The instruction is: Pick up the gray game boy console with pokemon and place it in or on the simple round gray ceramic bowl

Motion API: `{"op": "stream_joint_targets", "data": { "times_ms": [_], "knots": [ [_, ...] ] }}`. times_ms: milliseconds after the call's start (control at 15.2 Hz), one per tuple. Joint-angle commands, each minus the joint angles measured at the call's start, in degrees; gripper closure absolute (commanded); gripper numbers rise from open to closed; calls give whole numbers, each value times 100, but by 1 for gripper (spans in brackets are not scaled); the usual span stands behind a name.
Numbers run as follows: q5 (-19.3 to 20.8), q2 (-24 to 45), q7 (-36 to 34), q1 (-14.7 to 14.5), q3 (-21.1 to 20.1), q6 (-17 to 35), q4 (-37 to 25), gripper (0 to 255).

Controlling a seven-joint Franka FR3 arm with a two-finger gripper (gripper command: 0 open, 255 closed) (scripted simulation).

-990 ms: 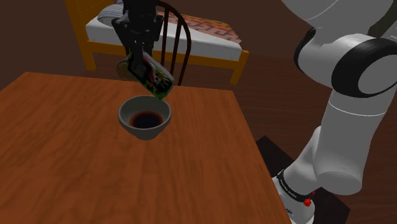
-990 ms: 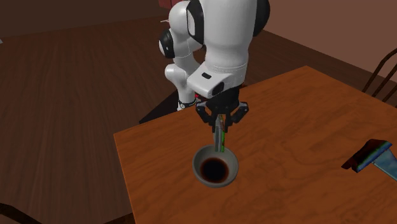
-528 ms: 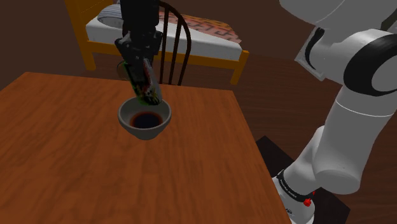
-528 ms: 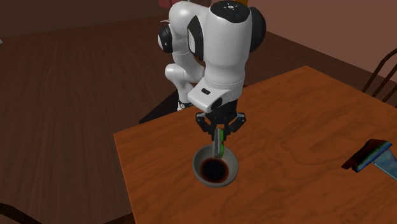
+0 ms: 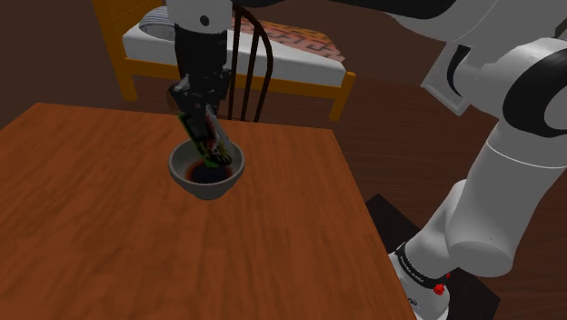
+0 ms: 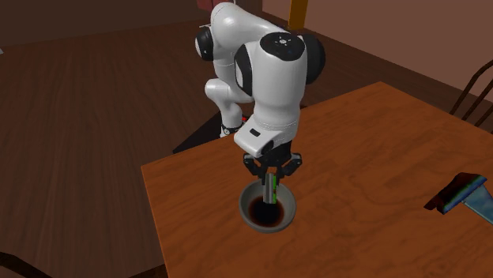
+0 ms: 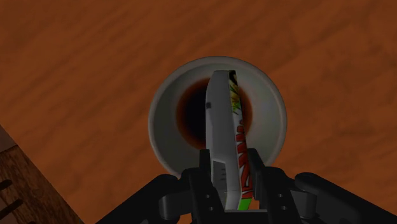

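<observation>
While clasping the console (image 7: pixel 219 121), gripper (image 7: pixel 232 177) points downward, above bowl (image 7: pixel 159 121).

The hand (image 5: pixel 201 116) holds the tilted console (image 5: pixel 210 143), lower end inside the bowl (image 5: pixel 205 187).

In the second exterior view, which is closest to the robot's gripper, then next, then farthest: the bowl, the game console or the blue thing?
1. game console: clasped in the gripper, hanging edge-on.
2. bowl: directly under the gripper, on the table.
3. blue thing: far off by that view's right edge.
</observation>
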State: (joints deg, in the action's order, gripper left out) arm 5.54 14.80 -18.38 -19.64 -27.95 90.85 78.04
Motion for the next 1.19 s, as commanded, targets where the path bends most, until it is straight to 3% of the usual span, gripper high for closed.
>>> {"op": "stream_joint_targets", "data": {
  "times_ms": [0,462,528,858,1122],
  "knots": [
    [-11,-25,3,14,2,115,133,255],
    [-10,-23,3,13,2,115,130,255],
    [-10,-23,3,13,2,115,131,0],
    [-10,-23,2,13,2,115,131,0],
    [142,293,-51,-161,-17,-772,-1048,0]
  ]
}}
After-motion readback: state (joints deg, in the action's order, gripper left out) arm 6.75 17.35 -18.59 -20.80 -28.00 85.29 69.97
